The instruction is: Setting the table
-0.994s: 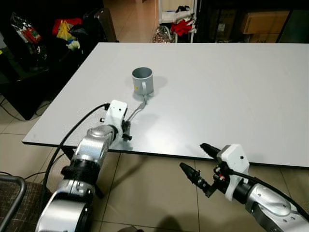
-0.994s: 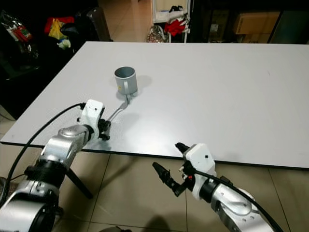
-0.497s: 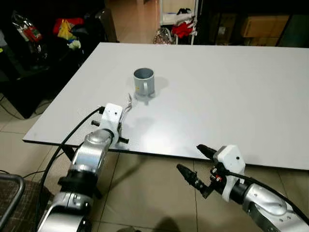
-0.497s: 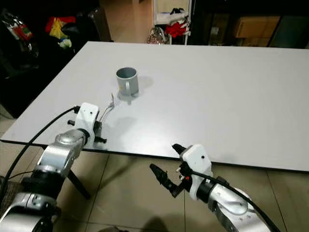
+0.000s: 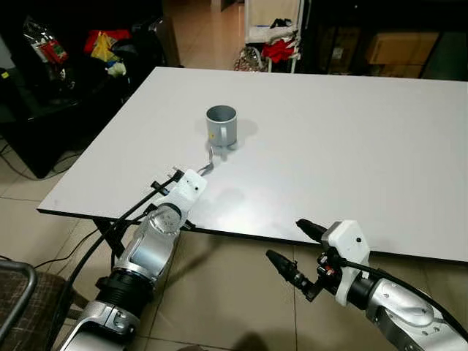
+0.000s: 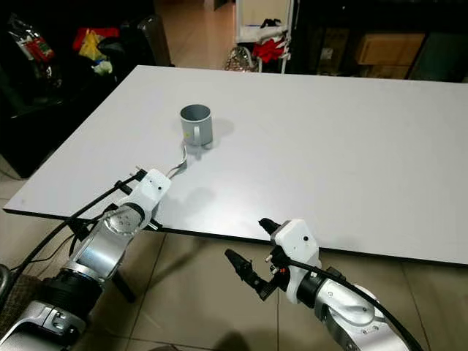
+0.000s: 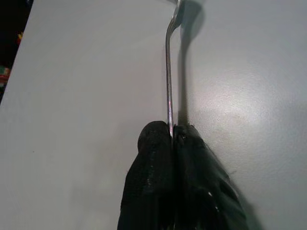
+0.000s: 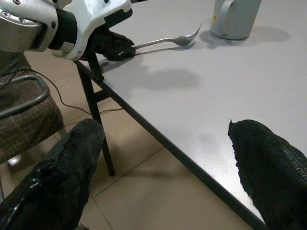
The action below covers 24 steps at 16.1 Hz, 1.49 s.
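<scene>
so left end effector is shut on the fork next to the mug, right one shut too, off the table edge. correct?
Not quite. The right end effector is open, its fingers spread wide in the right wrist view. The rest holds: the left end effector is shut on the fork beside the mug, the right one off the table edge.

A tiled floor [image 5: 219, 292] is running beneath the scene, beige with dark grout lines, and continuing into the upper centre of the frame. At upper left, red and yellow items [image 5: 102, 44] are lying in a dark, cluttered area; what they are cannot be made out. At top centre, a white rack [image 5: 272, 29] is standing with red cloth [image 5: 276, 50] hanging on it. At upper right, cardboard boxes [image 5: 395, 47] are sitting behind dark shelving. At lower left, a chair [image 5: 18, 307] with a woven brown seat is showing.
</scene>
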Available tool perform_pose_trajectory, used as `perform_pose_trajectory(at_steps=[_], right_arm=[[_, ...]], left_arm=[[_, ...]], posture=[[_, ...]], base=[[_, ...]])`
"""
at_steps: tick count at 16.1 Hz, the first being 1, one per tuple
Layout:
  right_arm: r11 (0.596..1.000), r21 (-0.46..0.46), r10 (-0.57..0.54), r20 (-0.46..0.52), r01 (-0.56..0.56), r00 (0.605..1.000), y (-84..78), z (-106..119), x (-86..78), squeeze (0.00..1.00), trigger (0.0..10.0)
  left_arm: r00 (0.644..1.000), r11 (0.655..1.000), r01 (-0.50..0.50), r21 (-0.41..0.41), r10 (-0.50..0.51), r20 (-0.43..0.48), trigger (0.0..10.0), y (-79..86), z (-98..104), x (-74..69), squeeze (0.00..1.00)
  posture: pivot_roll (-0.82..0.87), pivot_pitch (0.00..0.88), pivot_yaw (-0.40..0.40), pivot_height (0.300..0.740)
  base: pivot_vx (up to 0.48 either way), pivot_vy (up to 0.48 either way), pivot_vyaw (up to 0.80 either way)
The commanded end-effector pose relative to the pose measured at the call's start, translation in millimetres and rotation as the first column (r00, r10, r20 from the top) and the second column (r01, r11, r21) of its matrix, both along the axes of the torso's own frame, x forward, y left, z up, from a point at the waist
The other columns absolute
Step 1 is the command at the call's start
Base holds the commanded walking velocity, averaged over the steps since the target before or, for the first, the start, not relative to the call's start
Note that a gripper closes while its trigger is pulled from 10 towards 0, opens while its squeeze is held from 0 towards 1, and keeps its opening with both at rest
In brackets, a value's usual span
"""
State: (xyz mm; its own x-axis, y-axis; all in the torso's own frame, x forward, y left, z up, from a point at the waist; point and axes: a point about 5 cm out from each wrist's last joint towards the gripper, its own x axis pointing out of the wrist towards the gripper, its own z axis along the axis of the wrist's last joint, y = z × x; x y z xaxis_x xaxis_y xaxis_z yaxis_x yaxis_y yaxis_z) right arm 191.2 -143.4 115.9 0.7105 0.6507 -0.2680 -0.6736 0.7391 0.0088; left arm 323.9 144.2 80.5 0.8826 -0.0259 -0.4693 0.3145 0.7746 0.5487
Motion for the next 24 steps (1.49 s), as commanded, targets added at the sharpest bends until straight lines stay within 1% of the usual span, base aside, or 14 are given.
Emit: perform_pose_trajectory(at_steps=[1, 2, 4, 5, 6, 7, 11, 16, 17, 18, 19, 20, 23, 24], right_arm=[[1.0, -0.004, 0.019, 0.013, -0.019, 1.0, 1.2, 3.1, 0.8, 0.0, 10.0], [1.0, -0.003, 0.022, 0.013, -0.022, 1.0, 1.5, 3.3, 0.9, 0.0, 10.0], [1.0, -0.003, 0.023, 0.014, -0.023, 1.0, 1.6, 3.5, 1.8, 0.0, 10.0], [1.0, -0.002, 0.023, 0.016, -0.023, 1.0, 1.2, 3.8, 2.4, 0.0, 10.0], [1.0, -0.002, 0.022, 0.017, -0.022, 1.0, 1.0, 4.0, 2.7, 0.0, 10.0], [1.0, -0.003, 0.022, 0.018, -0.022, 1.0, 0.7, 3.9, 3.0, 0.0, 10.0], [1.0, -0.004, 0.017, 0.019, -0.017, 1.0, 0.0, 3.5, 3.3, 0.0, 10.0], [1.0, -0.007, 0.013, 0.023, -0.013, 1.0, -2.4, 3.9, 5.1, 0.0, 10.0], [1.0, -0.007, 0.011, 0.026, -0.01, 1.0, -3.3, 4.3, 6.5, 0.0, 10.0], [1.0, -0.006, 0.01, 0.027, -0.01, 1.0, -3.2, 4.4, 6.8, 0.0, 10.0], [1.0, -0.005, 0.013, 0.028, -0.013, 1.0, -2.8, 4.4, 7.4, 0.0, 10.0], [1.0, -0.003, 0.018, 0.027, -0.018, 0.999, -2.1, 4.4, 7.5, 0.0, 10.0], [0.999, 0.001, 0.05, 0.027, -0.05, 0.998, 1.0, 5.4, 8.6, 0.0, 10.0], [0.999, 0.0, 0.054, 0.027, -0.054, 0.998, 0.8, 5.7, 8.9, 0.0, 10.0]], left_arm=[[0.998, 0.998, -0.036, 0.049, 0.038, -0.047, 0.0, 7.3, -10.6, -2.4, 0.0], [0.998, 0.998, -0.041, 0.053, 0.043, -0.037, 0.0, 6.6, -8.4, 0.1, 0.0], [0.999, 0.999, -0.035, 0.016, 0.036, -0.019, 0.0, 1.8, -3.0, 3.7, 0.0], [0.999, 0.999, -0.035, -0.023, 0.035, -0.028, 10.0, -1.0, -2.4, 3.7, 0.06], [0.999, 0.998, -0.037, -0.046, 0.035, -0.032, 10.0, -2.3, -2.0, 3.4, 0.6], [0.999, 0.998, -0.029, -0.062, 0.027, -0.035, 10.0, -3.7, -1.5, 3.4, 1.0], [1.0, 0.995, -0.024, -0.102, 0.022, -0.016, 10.0, -5.8, 4.2, 6.2, 1.0], [1.0, 0.97, 0.024, -0.243, -0.02, 0.017, 10.0, -13.9, 21.3, 8.6, 1.0], [0.997, 0.962, -0.01, -0.275, 0.032, 0.075, 10.0, -7.3, 31.3, 15.4, 0.89], [0.994, 0.955, -0.026, -0.297, 0.055, 0.091, 10.0, -4.7, 34.5, 17.7, 0.89], [0.982, 0.943, -0.078, -0.324, 0.129, 0.137, 10.0, 7.6, 44.1, 25.4, 0.0], [0.979, 0.95, -0.102, -0.295, 0.149, 0.14, 10.0, 15.2, 44.5, 27.8, 0.0], [0.982, 0.987, -0.145, -0.069, 0.152, 0.114, 10.0, 47.8, 33.7, 31.9, 0.0], [0.986, 0.99, -0.135, -0.039, 0.138, 0.098, 10.0, 53.6, 29.5, 31.9, 0.0]], posture=[[-0.12, 0.004, 0.05, 0.74], [-0.12, 0.005, 0.048, 0.74], [-0.12, 0.004, 0.048, 0.74], [-0.12, 0.003, 0.049, 0.74], [-0.12, 0.002, 0.049, 0.74], [-0.12, 0.002, 0.05, 0.74], [-0.12, 0.002, 0.051, 0.74], [-0.11, 0.0, 0.053, 0.74], [-0.11, 0.0, 0.052, 0.74], [-0.11, 0.0, 0.052, 0.74], [-0.11, 0.0, 0.048, 0.74], [-0.11, 0.0, 0.048, 0.74], [-0.11, 0.0, 0.047, 0.74], [-0.11, 0.0, 0.045, 0.74]], base=[[0.0, 0.0, 0.0], [0.0, 0.0, 0.0], [0.0, 0.0, 0.0], [0.0, 0.0, 0.0], [0.0, 0.0, 0.0], [0.0, 0.0, 0.0], [0.0, 0.0, 0.0], [0.0, 0.0, 0.0], [0.0, 0.0, 0.0], [0.0, 0.0, 0.0], [0.0, 0.0, 0.0], [0.0, 0.0, 0.0], [0.0, 0.0, 0.0], [0.0, 0.0, 0.0]])
